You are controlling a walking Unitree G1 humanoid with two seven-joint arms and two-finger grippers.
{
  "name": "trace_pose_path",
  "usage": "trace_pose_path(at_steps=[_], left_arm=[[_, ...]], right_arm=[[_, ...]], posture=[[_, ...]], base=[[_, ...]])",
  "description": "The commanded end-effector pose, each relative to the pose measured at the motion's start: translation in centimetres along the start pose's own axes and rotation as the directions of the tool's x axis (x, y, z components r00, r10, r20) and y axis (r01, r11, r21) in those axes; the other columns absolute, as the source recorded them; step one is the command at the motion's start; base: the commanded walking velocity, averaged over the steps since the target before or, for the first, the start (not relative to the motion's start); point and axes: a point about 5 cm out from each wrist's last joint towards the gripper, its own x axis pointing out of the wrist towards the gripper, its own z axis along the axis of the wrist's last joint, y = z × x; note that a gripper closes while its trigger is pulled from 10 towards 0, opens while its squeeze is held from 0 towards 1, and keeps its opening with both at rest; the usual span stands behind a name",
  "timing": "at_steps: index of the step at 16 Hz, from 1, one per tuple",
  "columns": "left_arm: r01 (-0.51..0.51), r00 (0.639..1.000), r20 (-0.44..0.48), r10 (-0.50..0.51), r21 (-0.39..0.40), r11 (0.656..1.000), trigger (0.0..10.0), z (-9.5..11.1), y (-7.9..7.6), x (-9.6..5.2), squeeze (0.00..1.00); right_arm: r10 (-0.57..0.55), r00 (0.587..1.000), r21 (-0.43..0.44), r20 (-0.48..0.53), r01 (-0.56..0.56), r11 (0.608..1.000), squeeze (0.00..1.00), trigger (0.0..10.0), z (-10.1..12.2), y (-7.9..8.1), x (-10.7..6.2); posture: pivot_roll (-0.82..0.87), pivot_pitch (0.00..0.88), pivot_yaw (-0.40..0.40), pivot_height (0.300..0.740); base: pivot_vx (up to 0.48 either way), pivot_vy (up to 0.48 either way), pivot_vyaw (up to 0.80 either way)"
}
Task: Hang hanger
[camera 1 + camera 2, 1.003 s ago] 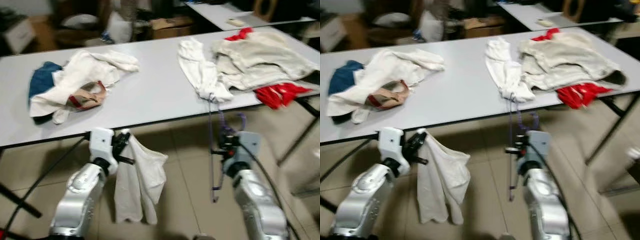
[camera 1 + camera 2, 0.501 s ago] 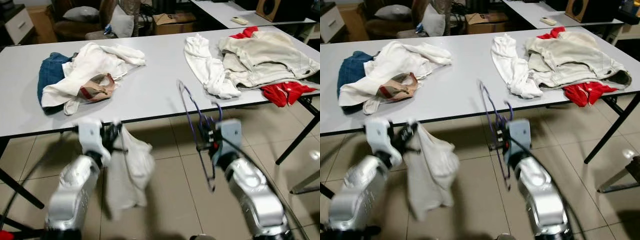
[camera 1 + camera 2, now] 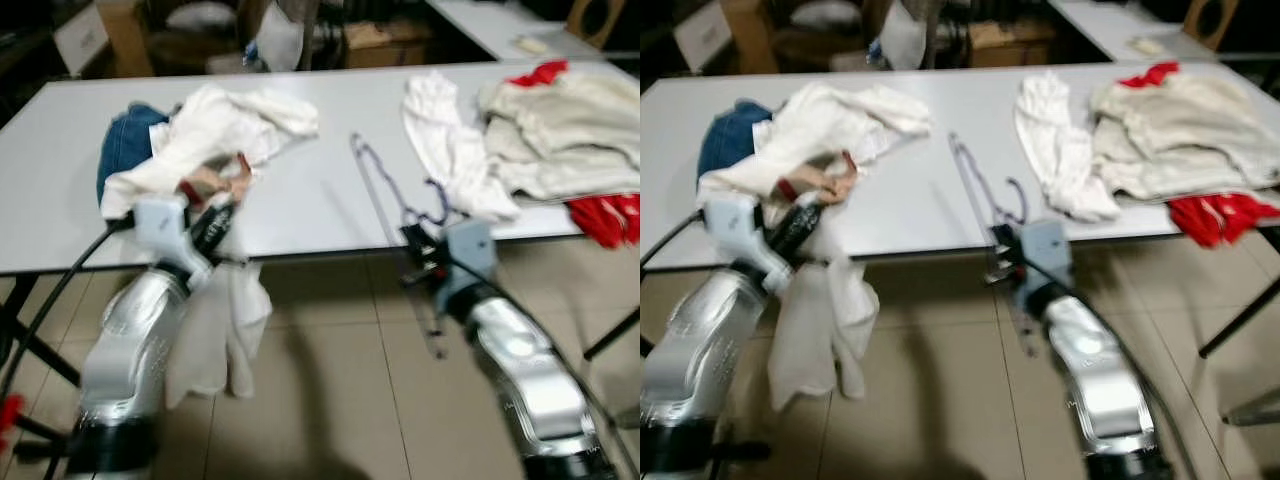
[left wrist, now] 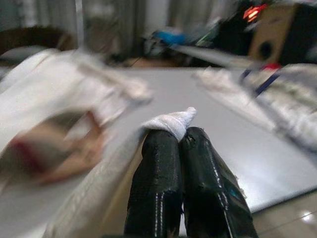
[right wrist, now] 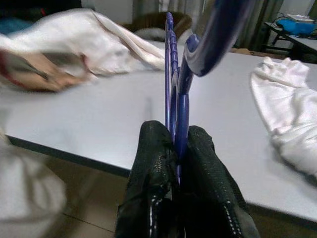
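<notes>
The right gripper (image 5: 179, 144) has its two black fingers pressed together on the purple hanger (image 3: 380, 185), pinching the thin frame near its neck, so the frame rises edge-on straight out ahead of the fingertips with the hook curling just above them. From the head view the hanger's long axis leans up and away from that gripper over the edge of the grey table (image 3: 310, 200). Across from it, the left gripper (image 4: 174, 136) is clamped on a fold of the white garment (image 3: 215, 335), which hangs down below its fingers toward the floor. My read: garment and hanger sit well apart, and the hanger's frame must be turned toward the left gripper's cloth.
</notes>
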Motion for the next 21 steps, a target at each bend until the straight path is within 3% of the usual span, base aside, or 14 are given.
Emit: trace_pose_path(at_steps=[1, 3, 5, 8, 13, 17, 20, 21], left_arm=[[0.006, 1.000, 0.006, -0.006, 0.007, 1.000, 10.0, 0.5, 0.4, -0.1, 0.00], [0.048, 0.998, 0.037, -0.049, 0.004, 0.999, 10.0, 1.6, 0.2, 0.9, 0.00], [0.039, 0.996, 0.075, -0.039, 0.005, 0.999, 10.0, 2.9, 0.9, 2.1, 0.00], [0.039, 0.995, 0.097, -0.039, 0.002, 0.999, 10.0, 3.8, 1.2, 2.9, 0.00], [-0.009, 0.989, 0.144, 0.017, -0.054, 0.998, 10.0, 5.3, 2.0, 4.2, 0.00], [-0.003, 0.990, 0.139, 0.008, -0.034, 0.999, 10.0, 5.4, 2.1, 4.6, 0.00], [0.016, 0.990, 0.143, -0.013, -0.020, 1.000, 10.0, 5.6, 1.7, 5.0, 0.00], [0.033, 0.989, 0.147, -0.032, -0.005, 0.999, 10.0, 6.0, 1.4, 5.5, 0.00]], right_arm=[[0.022, 0.999, -0.008, 0.035, -0.022, 1.000, 0.00, 10.0, 0.9, 0.4, 0.2], [0.104, 0.994, -0.034, 0.039, -0.103, 0.994, 0.00, 10.0, 1.5, 0.5, 0.2], [0.126, 0.991, -0.106, 0.046, -0.120, 0.987, 0.00, 10.0, 2.3, -0.5, 0.1], [0.123, 0.992, -0.124, 0.041, -0.117, 0.985, 0.00, 10.0, 2.5, -1.2, -0.1], [0.283, 0.958, -0.208, 0.033, -0.271, 0.940, 0.00, 10.0, 3.1, 0.0, -1.0], [0.319, 0.948, -0.252, 0.005, -0.307, 0.918, 0.00, 10.0, 3.1, -0.1, -1.4], [0.386, 0.922, -0.304, -0.029, -0.376, 0.875, 0.00, 10.0, 3.7, -1.1, -2.3], [0.487, 0.873, -0.304, -0.029, -0.472, 0.828, 0.00, 10.0, 5.0, -1.8, -3.6]], posture=[[-0.08, 0.032, 0.055, 0.740], [-0.08, 0.034, 0.053, 0.740], [-0.09, 0.034, 0.053, 0.740], [-0.09, 0.037, 0.047, 0.740], [-0.09, 0.037, 0.047, 0.740], [-0.09, 0.036, 0.049, 0.740], [-0.09, 0.035, 0.048, 0.740], [-0.09, 0.033, 0.048, 0.740]], base=[[0.337, 0.000, 0.00], [0.334, 0.000, 0.00], [0.339, 0.000, 0.00], [0.344, 0.000, 0.00], [0.373, 0.000, 0.00], [0.380, 0.000, 0.00], [0.385, 0.000, 0.00], [0.398, 0.000, 0.00]])
